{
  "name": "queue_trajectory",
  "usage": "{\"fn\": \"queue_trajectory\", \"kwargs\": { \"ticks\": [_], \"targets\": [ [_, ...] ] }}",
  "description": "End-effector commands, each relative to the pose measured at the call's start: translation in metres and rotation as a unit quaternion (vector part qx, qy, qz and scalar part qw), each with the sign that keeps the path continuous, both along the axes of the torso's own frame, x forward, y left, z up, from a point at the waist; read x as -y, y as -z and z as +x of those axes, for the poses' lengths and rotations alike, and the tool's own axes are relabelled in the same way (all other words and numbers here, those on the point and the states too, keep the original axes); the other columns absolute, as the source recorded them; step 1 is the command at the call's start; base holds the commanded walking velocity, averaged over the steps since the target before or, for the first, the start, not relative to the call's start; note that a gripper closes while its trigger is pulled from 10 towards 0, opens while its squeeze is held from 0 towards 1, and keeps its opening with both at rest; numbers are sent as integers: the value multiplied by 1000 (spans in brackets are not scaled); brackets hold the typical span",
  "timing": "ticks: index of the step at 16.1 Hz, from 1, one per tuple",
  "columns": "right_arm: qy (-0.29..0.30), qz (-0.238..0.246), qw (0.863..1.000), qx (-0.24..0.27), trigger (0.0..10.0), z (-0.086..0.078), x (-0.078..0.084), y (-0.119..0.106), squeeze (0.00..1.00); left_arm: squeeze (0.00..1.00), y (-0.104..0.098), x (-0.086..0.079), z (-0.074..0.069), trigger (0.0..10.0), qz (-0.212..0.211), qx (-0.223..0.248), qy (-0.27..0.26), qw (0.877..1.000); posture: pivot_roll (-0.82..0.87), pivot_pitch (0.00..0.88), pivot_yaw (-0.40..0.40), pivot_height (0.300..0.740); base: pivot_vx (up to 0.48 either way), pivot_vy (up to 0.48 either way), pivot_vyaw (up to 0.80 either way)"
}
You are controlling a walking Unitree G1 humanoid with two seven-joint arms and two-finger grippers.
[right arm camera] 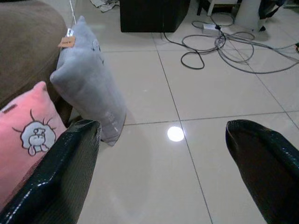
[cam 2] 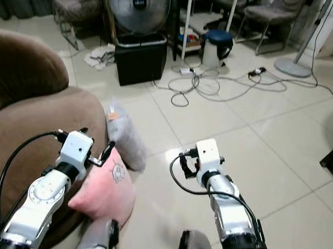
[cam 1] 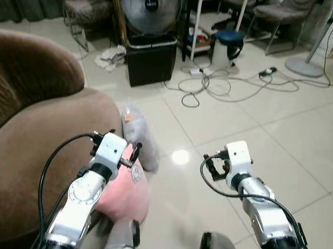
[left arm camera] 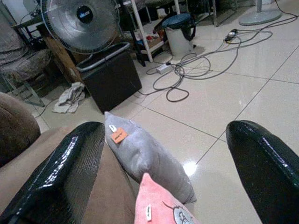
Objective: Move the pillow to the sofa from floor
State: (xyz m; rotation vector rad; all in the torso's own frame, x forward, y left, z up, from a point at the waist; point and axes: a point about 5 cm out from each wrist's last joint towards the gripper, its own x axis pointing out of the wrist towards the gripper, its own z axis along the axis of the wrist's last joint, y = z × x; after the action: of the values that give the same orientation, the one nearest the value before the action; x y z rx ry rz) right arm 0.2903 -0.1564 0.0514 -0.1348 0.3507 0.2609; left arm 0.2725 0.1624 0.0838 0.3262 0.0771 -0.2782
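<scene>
Tiled floor [cam 1: 222,122]: both tools [left arm camera: 163,172] [right arm camera: 163,172] wide open, empty.

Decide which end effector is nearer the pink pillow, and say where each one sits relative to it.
Left. The left end effector is right over the pink pillow beside the sofa. The right end effector hangs further off, over bare floor.

A grey pillow [right arm camera: 88,81] with an orange tag stands upright on the tiled floor [cam 1: 239,123], leaning against the brown sofa [cam 1: 37,134]. Just beside it, a pink pillow [cam 2: 104,191] with a cartoon face also rests against the sofa.
</scene>
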Motion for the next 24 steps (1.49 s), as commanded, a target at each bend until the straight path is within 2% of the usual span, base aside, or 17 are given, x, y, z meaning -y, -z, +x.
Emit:
{"fn": "queue_trajectory", "kwargs": {
  "ticks": [1,3,6,20,24],
  "targets": [
    [3,-1,1000,-1,10000,0,0,1,0,0,-2,-3,2,10000,4,4,-10,1000,54,0,18,586,0,0,0],
    [4,0,1000,0,10000,0,0,0,0,0,-3,-4,2,10000,3,6,-10,1000,54,0,21,566,0,0,0],
    [9,3,1000,4,10000,0,0,0,0,0,-4,-5,3,10000,0,7,-9,1000,54,0,21,566,0,0,0],
    [14,4,1000,2,10000,-1,-2,1,0,0,-6,-5,4,10000,-5,7,3,1000,52,0,34,566,279,0,0],
    [-6,-15,1000,2,10000,-1,-6,0,0,0,-6,-6,4,10000,-6,8,2,1000,52,0,32,566,284,0,200]
  ]
}}
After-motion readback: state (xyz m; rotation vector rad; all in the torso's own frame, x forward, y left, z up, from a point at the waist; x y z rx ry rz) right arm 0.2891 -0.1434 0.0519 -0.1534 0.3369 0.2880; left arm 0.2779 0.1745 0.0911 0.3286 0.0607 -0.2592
